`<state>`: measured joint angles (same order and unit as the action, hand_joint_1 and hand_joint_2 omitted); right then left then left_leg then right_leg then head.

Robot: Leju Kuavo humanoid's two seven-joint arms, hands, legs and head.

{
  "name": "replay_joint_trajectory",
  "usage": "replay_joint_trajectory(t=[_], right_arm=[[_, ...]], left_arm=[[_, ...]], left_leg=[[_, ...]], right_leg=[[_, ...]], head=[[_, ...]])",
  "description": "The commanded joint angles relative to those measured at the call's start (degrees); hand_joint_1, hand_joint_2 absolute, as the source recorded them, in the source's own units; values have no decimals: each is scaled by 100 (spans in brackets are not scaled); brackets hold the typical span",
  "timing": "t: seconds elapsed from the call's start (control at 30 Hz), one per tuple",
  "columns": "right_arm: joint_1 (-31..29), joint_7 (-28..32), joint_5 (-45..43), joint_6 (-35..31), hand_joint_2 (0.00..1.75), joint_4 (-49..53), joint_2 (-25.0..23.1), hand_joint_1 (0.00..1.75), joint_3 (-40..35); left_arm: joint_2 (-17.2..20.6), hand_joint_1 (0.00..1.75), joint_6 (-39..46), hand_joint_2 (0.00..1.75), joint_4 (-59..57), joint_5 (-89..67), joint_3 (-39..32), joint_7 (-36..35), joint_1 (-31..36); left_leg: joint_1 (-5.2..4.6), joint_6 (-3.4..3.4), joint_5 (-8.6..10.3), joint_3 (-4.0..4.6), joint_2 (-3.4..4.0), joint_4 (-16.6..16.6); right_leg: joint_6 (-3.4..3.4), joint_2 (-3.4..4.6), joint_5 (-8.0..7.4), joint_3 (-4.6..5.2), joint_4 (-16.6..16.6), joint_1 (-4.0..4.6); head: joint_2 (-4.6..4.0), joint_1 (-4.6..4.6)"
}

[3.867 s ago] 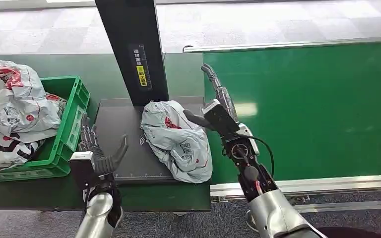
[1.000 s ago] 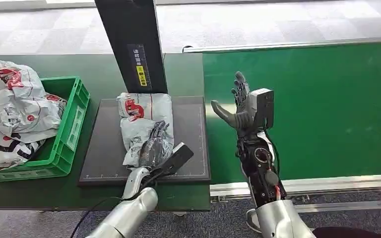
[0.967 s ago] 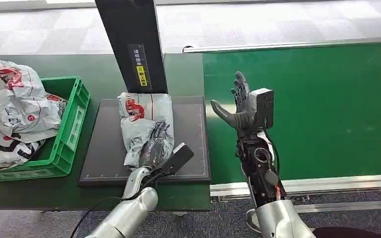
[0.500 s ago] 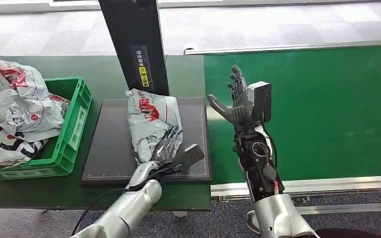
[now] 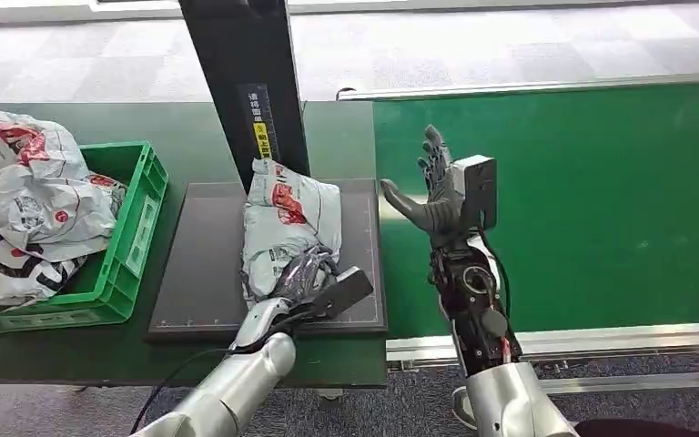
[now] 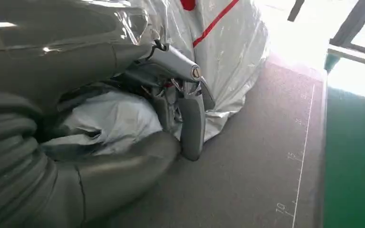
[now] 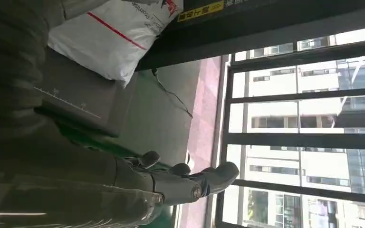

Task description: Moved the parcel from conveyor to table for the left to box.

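The parcel [image 5: 289, 228], a grey plastic mailing bag with red marks, lies on the dark mat [image 5: 202, 273] of the table, its far end close to the foot of the black post [image 5: 246, 82]. The left hand [image 5: 302, 278] is on the near end of the parcel, the end away from the post; in the left wrist view the fingers [image 6: 190, 118] are curled over the crumpled plastic and the thumb lies under it, so the hand grips the parcel there. The right hand [image 5: 437, 196] is raised over the green conveyor [image 5: 582, 200], on the side of the mat away from the green crate [image 5: 127, 246], with its fingers spread and nothing in it, well apart from the parcel. The crate stands just beside the mat and holds more grey bags [image 5: 27, 209].
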<state>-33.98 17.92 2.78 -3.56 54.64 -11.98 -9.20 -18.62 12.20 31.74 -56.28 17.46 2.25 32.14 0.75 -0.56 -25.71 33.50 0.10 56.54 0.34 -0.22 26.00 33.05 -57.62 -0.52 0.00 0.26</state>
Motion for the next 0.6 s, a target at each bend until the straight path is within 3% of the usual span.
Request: replay_joint_trajectory(t=[0.03, 0.13, 0.6], right_arm=[[210, -42, 42, 70, 175, 207, 6, 0, 138], [218, -42, 40, 84, 175, 246, 6, 0, 135], [218, -42, 40, 84, 175, 250, 13, 0, 138]], left_arm=[[179, 175, 157, 175, -49, 47, -362, 52, -396], [168, 175, 501, 175, 184, 276, -576, 324, -454], [195, 175, 493, 175, 188, 276, -584, 323, -435]], left_leg=[[-4, 3, 2, -12, 13, -16], [-4, 2, 2, -7, 16, -14], [-1, 1, -1, 4, 12, -5]], right_leg=[[-1, 15, -5, -6, 15, -3], [-2, 16, -6, -1, 11, -3], [-1, 10, -2, 8, 5, -1]], head=[[0, 0], [-2, 0], [-2, 2]])
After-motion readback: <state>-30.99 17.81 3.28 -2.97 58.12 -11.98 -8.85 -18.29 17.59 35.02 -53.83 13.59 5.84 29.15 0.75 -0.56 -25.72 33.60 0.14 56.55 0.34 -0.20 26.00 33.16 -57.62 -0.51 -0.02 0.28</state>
